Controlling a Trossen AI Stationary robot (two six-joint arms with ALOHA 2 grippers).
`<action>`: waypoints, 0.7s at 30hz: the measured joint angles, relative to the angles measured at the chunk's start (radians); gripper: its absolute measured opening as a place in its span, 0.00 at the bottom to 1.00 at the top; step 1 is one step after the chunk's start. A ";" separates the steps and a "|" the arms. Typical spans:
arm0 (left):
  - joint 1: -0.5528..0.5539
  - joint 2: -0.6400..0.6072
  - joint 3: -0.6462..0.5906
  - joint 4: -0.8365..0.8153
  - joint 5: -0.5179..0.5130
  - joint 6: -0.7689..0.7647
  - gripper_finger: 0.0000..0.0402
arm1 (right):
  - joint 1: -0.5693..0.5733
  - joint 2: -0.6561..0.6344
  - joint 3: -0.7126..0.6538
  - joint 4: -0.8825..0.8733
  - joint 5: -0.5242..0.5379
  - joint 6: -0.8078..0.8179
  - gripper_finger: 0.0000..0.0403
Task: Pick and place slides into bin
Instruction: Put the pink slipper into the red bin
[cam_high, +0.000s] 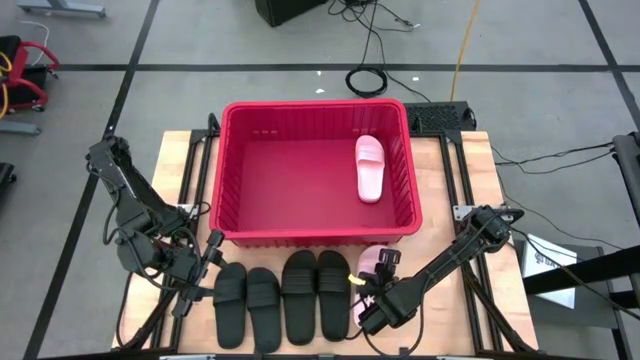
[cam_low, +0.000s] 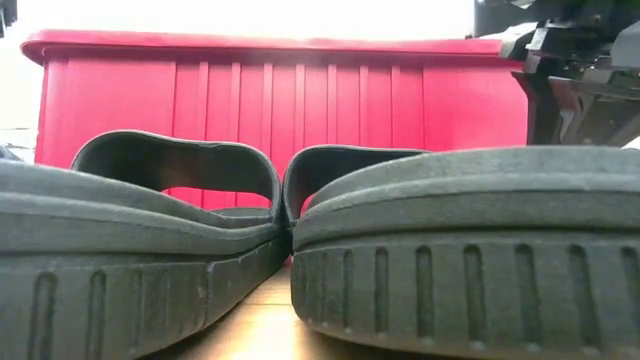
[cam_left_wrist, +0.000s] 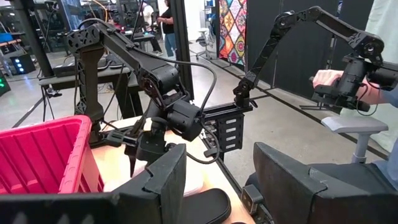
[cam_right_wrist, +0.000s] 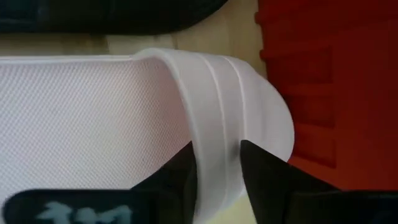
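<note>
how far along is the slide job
Done: one pink slide lies in the red bin. In hand: the right gripper has its fingers either side of the second pink slide's strap on the table. Left: four black slides; the left gripper waits open beside them.

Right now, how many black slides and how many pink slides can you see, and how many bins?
Black slides: 4, in a row on the table in front of the bin
Pink slides: 2, one inside the bin, one at the right gripper
Red bin: 1
Total: 7 things
</note>
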 joint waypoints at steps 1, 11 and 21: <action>0.000 0.000 0.000 0.000 0.000 0.000 0.47 | 0.000 0.000 0.000 0.000 -0.001 -0.004 0.21; 0.001 0.000 0.000 0.000 0.000 0.000 0.47 | -0.001 0.000 0.000 0.035 -0.026 -0.046 0.03; 0.001 0.000 0.000 0.000 0.000 0.000 0.47 | -0.001 0.000 0.001 0.055 -0.050 -0.069 0.01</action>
